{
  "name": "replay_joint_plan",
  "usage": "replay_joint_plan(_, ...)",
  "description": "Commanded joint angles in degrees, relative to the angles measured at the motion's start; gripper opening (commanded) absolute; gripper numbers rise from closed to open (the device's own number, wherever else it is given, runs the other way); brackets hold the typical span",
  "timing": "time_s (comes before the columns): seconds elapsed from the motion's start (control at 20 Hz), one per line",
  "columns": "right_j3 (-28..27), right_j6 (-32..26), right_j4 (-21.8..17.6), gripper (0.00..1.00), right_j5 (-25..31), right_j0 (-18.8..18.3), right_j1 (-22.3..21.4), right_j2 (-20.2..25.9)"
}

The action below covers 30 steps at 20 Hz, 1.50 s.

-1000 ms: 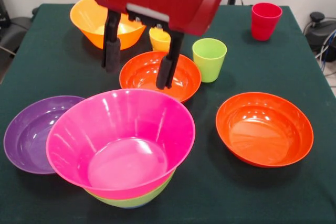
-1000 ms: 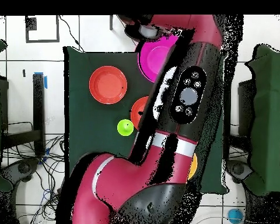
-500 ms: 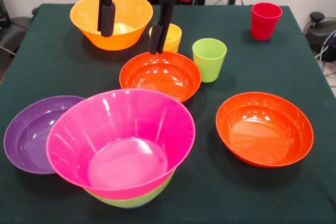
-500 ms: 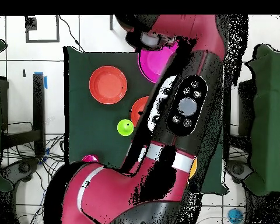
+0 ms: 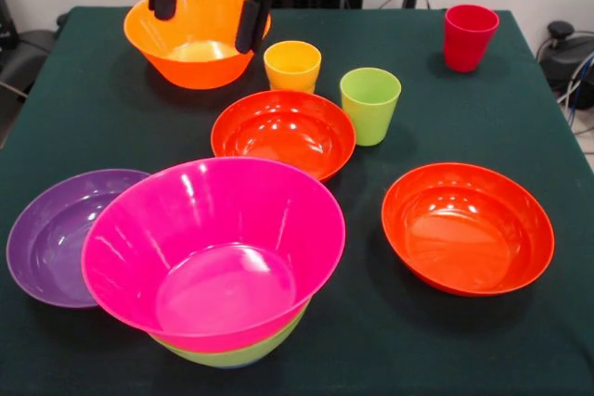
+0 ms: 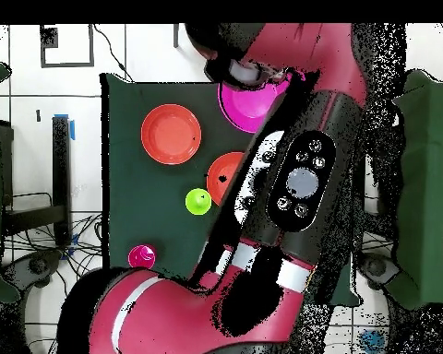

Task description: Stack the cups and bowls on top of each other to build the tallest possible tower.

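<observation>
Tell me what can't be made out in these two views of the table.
- Front view: end effector cut off above its fingers by the top edge.
- Front view: green bowl mostly hidden under the magenta bowl; anything beneath can't be told.
- Overhead view: arm covers the table's right side, hiding the orange bowl, yellow cup and purple bowl.

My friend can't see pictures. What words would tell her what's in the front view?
A magenta bowl sits nested in a lime-green bowl at the front of a dark green table, with a purple bowl beside it. Farther back are two red-orange bowls, yellow, green and red cups, and an orange bowl behind the open gripper.
</observation>
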Motion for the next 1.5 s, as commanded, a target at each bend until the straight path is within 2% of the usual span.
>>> replay_joint_plan(0.05,8.2,-15.1,-6.5,1.0,6.5,1.5,-2.3,7.0)
replay_joint_plan(0.3,12.3,-11.0,-7.1,1.0,6.7,2.0,-3.8,7.8)
replay_joint_plan(0.6,17.2,-2.4,-6.7,1.0,4.7,3.4,-4.8,7.7)
replay_joint_plan(0.75,21.0,2.0,-6.0,1.0,0.8,4.7,-5.9,7.5)
replay_joint_plan(1.0,26.3,5.7,-5.3,1.0,-4.1,6.3,-7.2,7.5)
replay_joint_plan(1.1,27.6,8.8,-3.9,1.0,-2.1,6.8,-7.0,7.5)
replay_joint_plan(1.5,30.1,10.5,-3.5,1.0,-4.5,8.4,-7.1,7.0)
